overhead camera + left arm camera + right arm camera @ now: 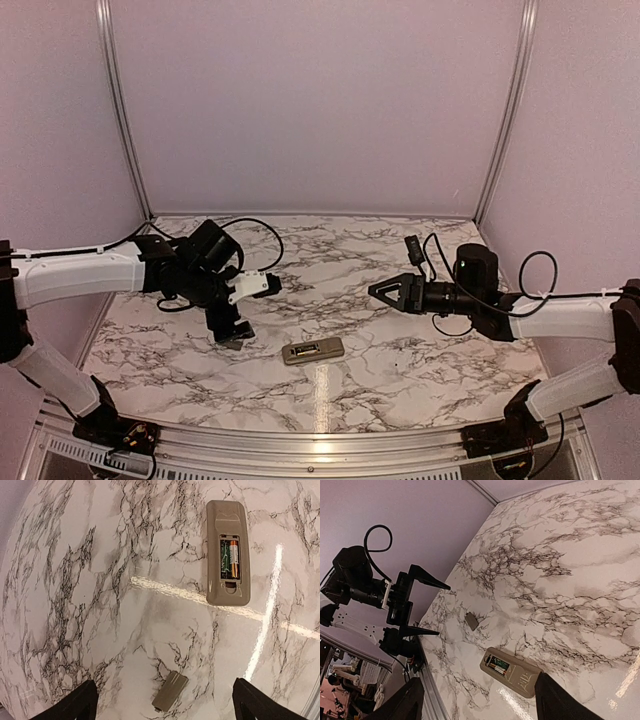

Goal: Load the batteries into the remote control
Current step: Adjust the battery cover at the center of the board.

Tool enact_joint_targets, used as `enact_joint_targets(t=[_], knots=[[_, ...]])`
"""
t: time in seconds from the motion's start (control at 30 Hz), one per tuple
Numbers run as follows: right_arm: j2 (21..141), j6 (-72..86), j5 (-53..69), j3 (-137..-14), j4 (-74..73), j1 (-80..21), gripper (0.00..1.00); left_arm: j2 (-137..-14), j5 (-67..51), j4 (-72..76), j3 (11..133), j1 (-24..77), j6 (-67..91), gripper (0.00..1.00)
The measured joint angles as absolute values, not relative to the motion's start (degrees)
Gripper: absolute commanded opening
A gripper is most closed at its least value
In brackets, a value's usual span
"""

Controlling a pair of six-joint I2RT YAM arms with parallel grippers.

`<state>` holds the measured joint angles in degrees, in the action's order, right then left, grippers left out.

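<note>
Left wrist view shows you the remote (214, 560) lying back-up on the table (75, 605), batteries (230, 559) seated in its open bay, so loading looks done and refitting the cover is probably the step in hand. Your left gripper (442, 610) hangs wide open and empty above the loose cover (170, 690), and the right gripper (385, 292) is open too, holding nothing. Next you need a careful pinch on that thin, flat cover.

White-shelled left arm (80, 275) and right arm (570, 318), black joints, looping black cables (262, 235); left end effector (232, 334) and right end effector (379, 291) black.
</note>
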<state>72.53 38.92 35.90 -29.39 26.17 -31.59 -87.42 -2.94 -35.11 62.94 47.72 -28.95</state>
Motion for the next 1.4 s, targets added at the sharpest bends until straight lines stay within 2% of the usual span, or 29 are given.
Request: enact_joint_targets(t=[0.13, 0.27, 0.77, 1.1, 1.4], knots=[[73.0, 38.9, 36.9, -29.4, 27.5, -31.6, 0.74, -80.3, -4.3, -34.1, 56.0, 44.6, -34.1, 0.96], [75.3, 39.4, 38.3, -29.4, 30.0, -31.6, 0.74, -80.1, -7.1, -34.1, 55.4, 41.5, -37.0, 0.95], [76.4, 40.7, 40.4, -29.4, 33.7, -31.6, 0.73, -95.3, -8.2, -37.6, 58.4, 36.3, -42.4, 0.85], [76.4, 40.7, 41.1, -29.4, 33.9, -31.6, 0.72, -96.6, -7.9, -39.4, 58.6, 35.2, -43.7, 0.79], [76.4, 41.5, 41.4, -29.4, 35.2, -31.6, 0.72, -99.5, -7.9, -40.2, 59.8, 35.1, -44.5, 0.68]])
